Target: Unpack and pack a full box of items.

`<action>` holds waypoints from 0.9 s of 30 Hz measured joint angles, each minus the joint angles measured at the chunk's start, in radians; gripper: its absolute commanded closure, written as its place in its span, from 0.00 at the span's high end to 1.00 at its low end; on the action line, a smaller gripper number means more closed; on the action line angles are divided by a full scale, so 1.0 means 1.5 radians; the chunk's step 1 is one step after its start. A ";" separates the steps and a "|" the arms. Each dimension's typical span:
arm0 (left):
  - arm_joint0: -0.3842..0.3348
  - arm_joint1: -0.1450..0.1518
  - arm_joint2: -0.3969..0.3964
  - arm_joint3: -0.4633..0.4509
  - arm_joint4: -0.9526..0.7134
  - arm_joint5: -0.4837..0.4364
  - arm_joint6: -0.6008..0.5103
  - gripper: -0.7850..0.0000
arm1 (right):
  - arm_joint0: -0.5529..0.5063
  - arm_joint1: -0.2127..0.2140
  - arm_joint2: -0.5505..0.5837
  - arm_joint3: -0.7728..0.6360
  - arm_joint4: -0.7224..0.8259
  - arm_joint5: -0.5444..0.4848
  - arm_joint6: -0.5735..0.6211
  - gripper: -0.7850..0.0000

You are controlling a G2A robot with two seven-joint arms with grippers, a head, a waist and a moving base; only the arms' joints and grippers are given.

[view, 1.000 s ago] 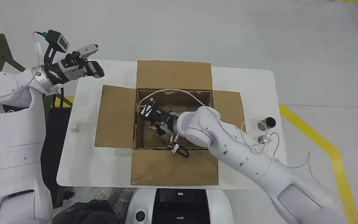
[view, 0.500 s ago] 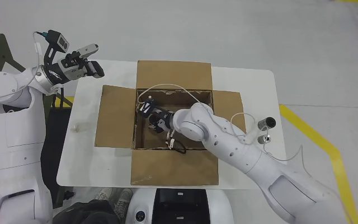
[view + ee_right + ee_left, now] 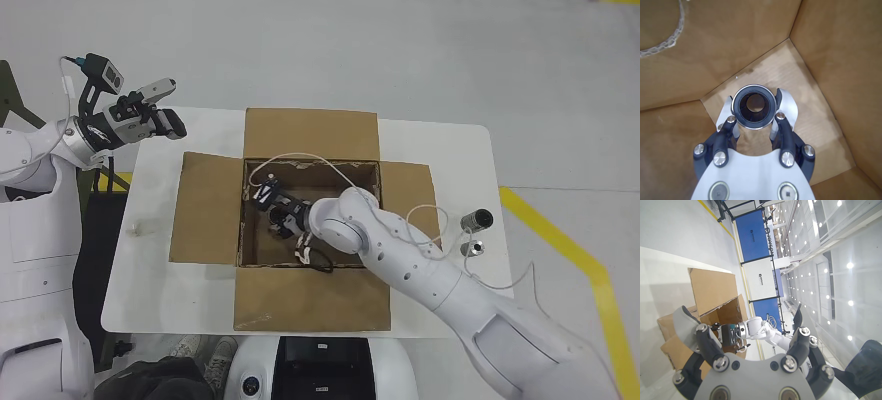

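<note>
An open cardboard box (image 3: 310, 132) stands in the middle of the table with all its flaps folded out. My right arm goes down into it, and the right gripper (image 3: 268, 194) sits in the box's left half. In the right wrist view the gripper (image 3: 755, 98) is shut on a black cylinder (image 3: 754, 106) with a metal rim, held just above the bare box floor (image 3: 810, 113). My left gripper (image 3: 165, 106) hangs open over the table's far left corner, away from the box. Its fingers (image 3: 683, 317) hold nothing.
A second dark cylinder (image 3: 481, 218) lies on the white table (image 3: 455, 150) to the right of the box, with a smaller part (image 3: 470, 248) beside it. A small white object (image 3: 133, 228) rests near the table's left edge. A white cable (image 3: 300, 157) arcs over the box.
My right gripper has moved slightly lower into the box. The left arm has stayed still.
</note>
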 measured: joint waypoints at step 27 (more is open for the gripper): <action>0.000 0.000 0.000 0.000 0.000 0.000 0.000 1.00 | -0.190 0.082 0.201 -0.353 -0.086 -0.038 0.076 0.95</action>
